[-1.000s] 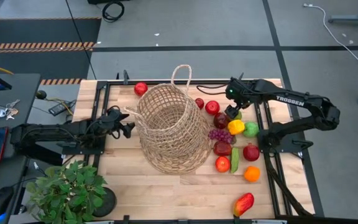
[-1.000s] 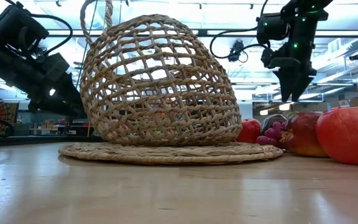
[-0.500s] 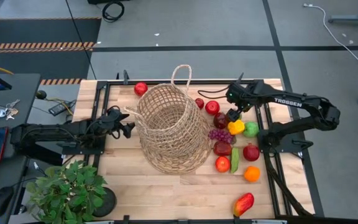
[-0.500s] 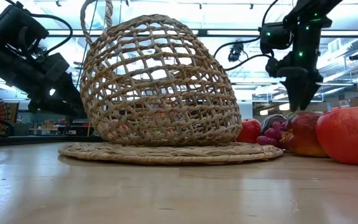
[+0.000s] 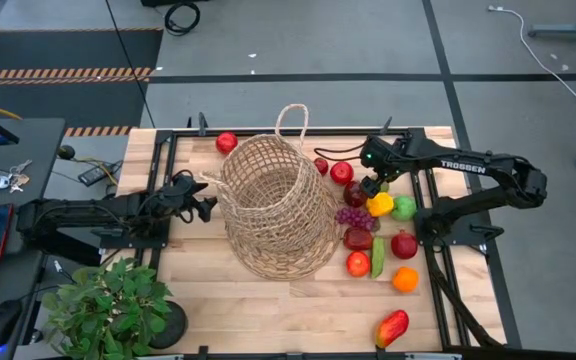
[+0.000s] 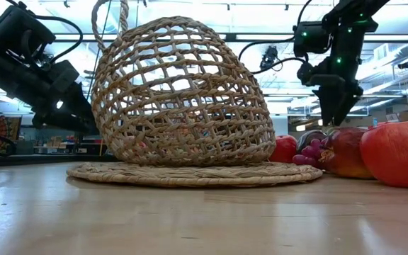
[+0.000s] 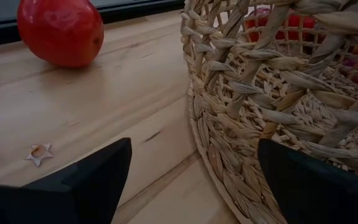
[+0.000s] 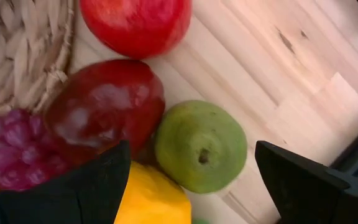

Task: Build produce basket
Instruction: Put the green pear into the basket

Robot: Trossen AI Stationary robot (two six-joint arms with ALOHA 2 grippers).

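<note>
The basket (image 5: 276,208) stands upright near the middle of the desk (image 5: 238,310), the loop handle (image 5: 291,119) and narrower rim end at the top, the broad round end flat on the desk. Its mouth is reachable from above. The produce sits just beside the basket on its right-arm side: purple grapes (image 5: 353,216), a dark red apple (image 8: 104,109), a green fruit (image 8: 200,145), a yellow pepper (image 5: 380,204), with an orange (image 5: 405,280) and a mango (image 5: 392,327) farther toward the near edge. One red tomato (image 5: 227,143) lies alone beyond the basket's far-left side. The right hand (image 5: 372,186) hangs over the crowded fruits next to the basket, fingers spread wide and holding nothing. The left hand (image 5: 204,203) waits close to the basket's opposite flank, also spread wide and empty. The likely trouble is the crowding: the fruits touch one another, so fingers descending on the green one may nudge the apple or pepper and set them rolling, or pinch two at once. A round, smooth fruit may also squirt from the grip. And anything dropped could bounce off the weave.
</note>
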